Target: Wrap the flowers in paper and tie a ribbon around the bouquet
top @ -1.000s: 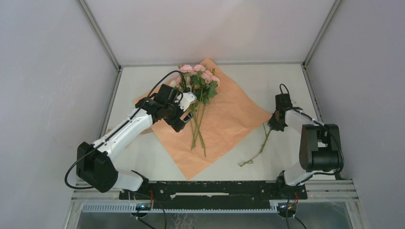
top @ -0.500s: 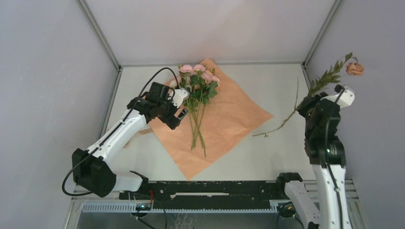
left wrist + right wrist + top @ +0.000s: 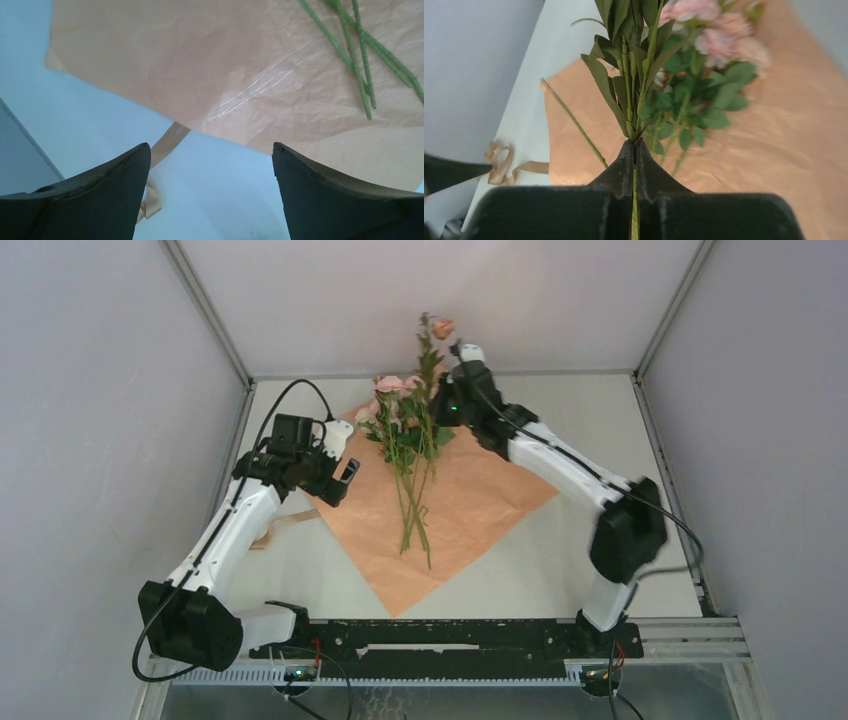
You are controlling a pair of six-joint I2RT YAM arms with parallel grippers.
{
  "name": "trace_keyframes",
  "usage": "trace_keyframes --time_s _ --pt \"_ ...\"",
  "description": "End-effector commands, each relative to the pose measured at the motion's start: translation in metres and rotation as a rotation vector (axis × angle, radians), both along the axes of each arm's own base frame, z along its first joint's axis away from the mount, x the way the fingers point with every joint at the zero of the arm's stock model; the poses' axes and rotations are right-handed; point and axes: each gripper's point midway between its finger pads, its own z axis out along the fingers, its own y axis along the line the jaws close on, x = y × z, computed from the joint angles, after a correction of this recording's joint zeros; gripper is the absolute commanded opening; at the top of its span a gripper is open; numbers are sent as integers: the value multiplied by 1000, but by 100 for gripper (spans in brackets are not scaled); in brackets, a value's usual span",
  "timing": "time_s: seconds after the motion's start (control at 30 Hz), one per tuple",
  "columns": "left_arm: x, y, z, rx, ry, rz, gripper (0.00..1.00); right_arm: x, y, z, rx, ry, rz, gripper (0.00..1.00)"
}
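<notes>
Right gripper [image 3: 634, 150], we find, clamps one loose stem [image 3: 628, 100] above the far corner of the paper [image 3: 480, 490]. Left gripper [image 3: 210, 152] gapes over its left edge; flowers [image 3: 405, 420] lie mid-paper, ribbon [image 3: 167, 141] just off that edge.

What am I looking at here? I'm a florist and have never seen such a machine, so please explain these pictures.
These are two robot arms bolted to a white table. The wide picture is from a camera above and behind them; the other two come from cameras on each wrist, looking past that arm's own claw. On the table lies a peach sheet of paper with a bunch of pink flowers on it, and a ribbon beside the paper's left edge. The right claw is shut on one more flower stem, held up near the bunch. The left claw is open, holding nothing, above the paper's edge near the ribbon.
</notes>
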Motion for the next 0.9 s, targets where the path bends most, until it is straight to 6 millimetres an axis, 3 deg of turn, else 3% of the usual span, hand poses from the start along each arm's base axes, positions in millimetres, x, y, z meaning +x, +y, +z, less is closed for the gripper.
trace_keyframes --time_s 0.0,0.1,0.17,0.23,0.33,0.43,0.53,0.63,0.67,0.73,0.87 --pt "-11 16 -10 32 -5 0 96 37 66 0 29 3 129 0" --pt "-14 23 -19 63 2 9 96 64 85 -47 -15 87 122 0" --pt "-17 24 -23 69 8 6 96 78 87 -79 -38 148 96 15" --pt "-20 25 -26 75 16 3 96 87 75 -96 -72 194 43 31" --pt "-23 28 -28 86 15 -1 96 94 49 -94 -121 199 -21 49" --pt "-25 31 -27 100 4 0 96 84 40 -63 -161 124 51 55" --pt "-30 33 -28 108 7 4 96 36 54 -33 -238 41 310 54" --pt "-41 32 -31 104 19 -32 97 -58 72 -43 -261 -18 724 52" --pt "-47 29 -32 89 25 -62 98 -90 73 -51 -228 -50 854 53" --pt "-59 21 -33 44 37 -120 100 -146 67 -43 -153 -222 1024 53" --pt "-69 14 -34 7 64 -148 100 -235 62 -93 -274 -490 1340 60"
